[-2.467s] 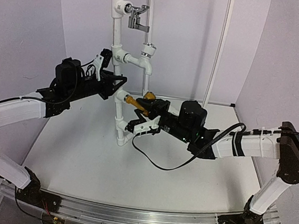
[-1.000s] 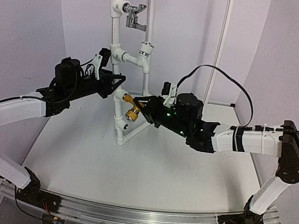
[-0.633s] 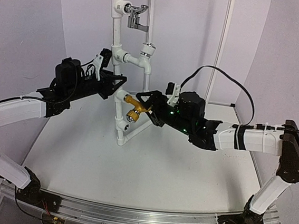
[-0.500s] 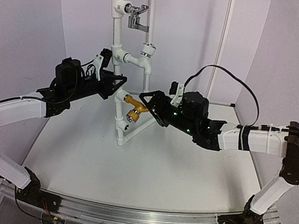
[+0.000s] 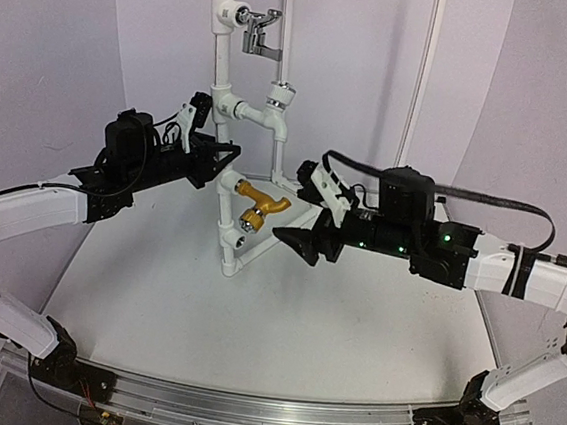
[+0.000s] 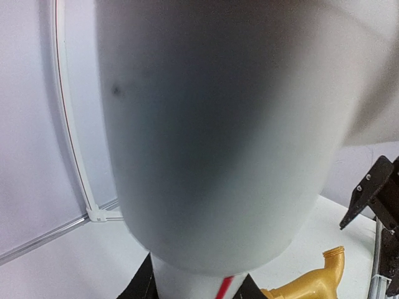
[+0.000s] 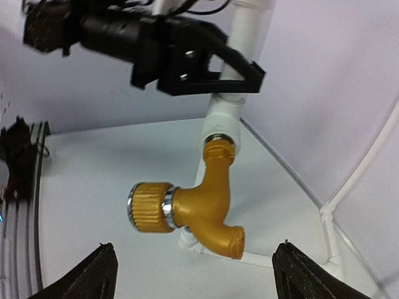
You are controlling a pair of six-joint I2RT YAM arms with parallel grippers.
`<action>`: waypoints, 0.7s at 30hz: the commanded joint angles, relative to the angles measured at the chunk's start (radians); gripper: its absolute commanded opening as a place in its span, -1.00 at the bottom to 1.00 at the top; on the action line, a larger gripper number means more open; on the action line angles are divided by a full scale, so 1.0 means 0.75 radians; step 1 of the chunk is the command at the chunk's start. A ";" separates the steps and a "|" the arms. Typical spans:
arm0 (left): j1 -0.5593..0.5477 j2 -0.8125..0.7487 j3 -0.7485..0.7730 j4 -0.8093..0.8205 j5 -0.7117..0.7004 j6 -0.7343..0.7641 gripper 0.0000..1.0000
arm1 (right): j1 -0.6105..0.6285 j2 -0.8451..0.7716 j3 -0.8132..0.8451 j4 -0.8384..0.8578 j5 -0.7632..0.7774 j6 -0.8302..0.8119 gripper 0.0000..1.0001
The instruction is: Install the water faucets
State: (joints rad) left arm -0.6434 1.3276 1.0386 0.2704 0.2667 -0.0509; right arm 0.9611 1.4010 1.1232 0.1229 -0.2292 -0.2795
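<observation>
In the top view the golden-brass tap [image 5: 254, 202] sat at centre, joined to the white pipe [image 5: 225, 229]. The right gripper [image 5: 300, 211] stood wide open just right of it, not touching. The left gripper [image 5: 225, 153] clamped the pipe above, with bare table [image 5: 252, 330] below.

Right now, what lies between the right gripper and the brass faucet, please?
Nothing: the right wrist view shows a bare gap between right gripper and brass faucet.
</observation>
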 commanded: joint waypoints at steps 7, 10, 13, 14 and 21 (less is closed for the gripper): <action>-0.049 -0.015 -0.038 -0.321 0.135 -0.244 -1.00 | 0.042 -0.127 0.006 -0.144 -0.140 -1.143 0.53; -0.048 -0.023 -0.039 -0.337 0.137 -0.232 -1.00 | 0.067 -0.073 0.049 -0.145 -0.083 -1.258 0.52; -0.049 -0.026 -0.043 -0.338 0.133 -0.215 -1.00 | 0.115 -0.005 0.060 -0.051 0.002 -1.375 0.56; -0.049 -0.025 -0.044 -0.338 0.132 -0.207 -1.00 | 0.128 0.014 0.064 -0.006 0.036 -1.416 0.56; -0.048 -0.011 -0.050 -0.338 0.139 -0.189 -1.00 | 0.150 0.207 0.110 0.228 0.231 -1.584 0.55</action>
State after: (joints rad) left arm -0.6491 1.3079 1.0386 0.2338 0.2661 -0.0466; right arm 1.0727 1.5043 1.1513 0.1510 -0.1573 -1.3600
